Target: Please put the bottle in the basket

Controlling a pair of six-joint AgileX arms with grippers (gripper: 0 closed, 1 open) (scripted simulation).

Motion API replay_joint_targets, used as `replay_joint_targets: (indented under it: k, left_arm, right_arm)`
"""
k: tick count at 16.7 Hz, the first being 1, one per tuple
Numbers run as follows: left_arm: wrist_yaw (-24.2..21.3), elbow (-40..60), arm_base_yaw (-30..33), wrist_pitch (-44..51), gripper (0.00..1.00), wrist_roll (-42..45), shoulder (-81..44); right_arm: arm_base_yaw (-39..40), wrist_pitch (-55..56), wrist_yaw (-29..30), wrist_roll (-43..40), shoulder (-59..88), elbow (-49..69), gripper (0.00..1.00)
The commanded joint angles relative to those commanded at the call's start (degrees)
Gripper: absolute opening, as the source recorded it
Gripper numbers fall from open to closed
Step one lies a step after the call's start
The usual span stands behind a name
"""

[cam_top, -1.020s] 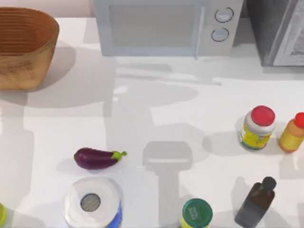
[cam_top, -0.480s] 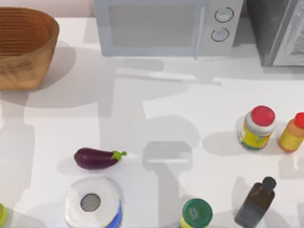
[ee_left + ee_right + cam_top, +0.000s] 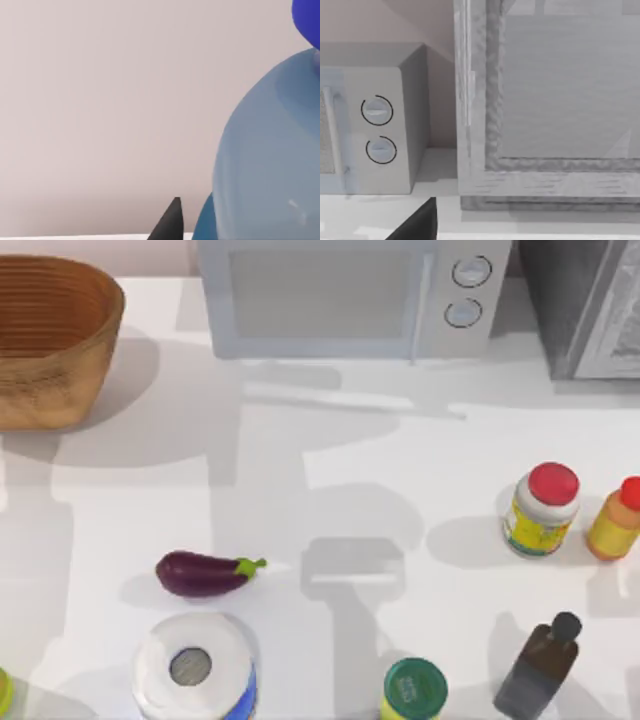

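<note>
White table [image 3: 330, 480], pale wall behind. Basket [image 3: 50, 335] sat upper left of the top view, microwave [image 3: 350, 295] top centre, grey cabinet [image 3: 590, 300] top right. Eggplant [image 3: 205, 573], paper roll [image 3: 193, 668], green-lidded jar [image 3: 414, 689], dark bottle [image 3: 538, 668], red-capped jar [image 3: 541, 508] cluttered the lower half. In our left wrist view the bottle [image 3: 270, 150] loomed close beside one dark fingertip [image 3: 169, 224]; grip on either gripper we couldn't tell.

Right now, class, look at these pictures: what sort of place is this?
Probably a kitchen counter: a boxy white microwave with two round dials stands at the back of the white table, with a purple eggplant and a red-capped yellow-labelled jar on it.
</note>
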State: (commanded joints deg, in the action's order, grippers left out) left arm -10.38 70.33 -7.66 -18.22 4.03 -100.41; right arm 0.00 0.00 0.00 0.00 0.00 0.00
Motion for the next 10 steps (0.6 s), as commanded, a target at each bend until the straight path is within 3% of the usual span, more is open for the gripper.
replay_joint_targets:
  k: [4,10]
  left_arm:
    - [0.00,0.00,0.00,0.00,0.98,0.00,0.00]
    - [0.00,0.00,0.00,0.00,1.00,0.00,0.00]
  right_arm:
    - [0.00,0.00,0.00,0.00,0.00,0.00,1.00]
    - [0.00,0.00,0.00,0.00,0.00,0.00,1.00]
